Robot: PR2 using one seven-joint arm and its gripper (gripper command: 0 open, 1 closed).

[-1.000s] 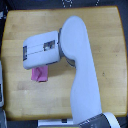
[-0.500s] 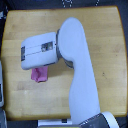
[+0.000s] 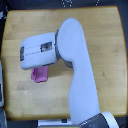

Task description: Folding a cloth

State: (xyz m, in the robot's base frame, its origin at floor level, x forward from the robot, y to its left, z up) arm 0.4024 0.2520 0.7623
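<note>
The pink-magenta cloth (image 3: 39, 75) lies bunched on the wooden tabletop (image 3: 100, 35), left of centre in the exterior view. Only a small part of it shows, and its upper edge runs under my arm. The boxy white end of my arm (image 3: 38, 50) hangs directly over the cloth's top. The gripper's fingers are hidden beneath this block, so I cannot tell whether they are open or shut, or whether they touch the cloth.
My thick white arm (image 3: 80, 85) crosses the table from the bottom right towards the centre. Dark and pale objects (image 3: 2, 90) sit off the table's left edge. The table's far edge has dark items (image 3: 67, 3) beyond it.
</note>
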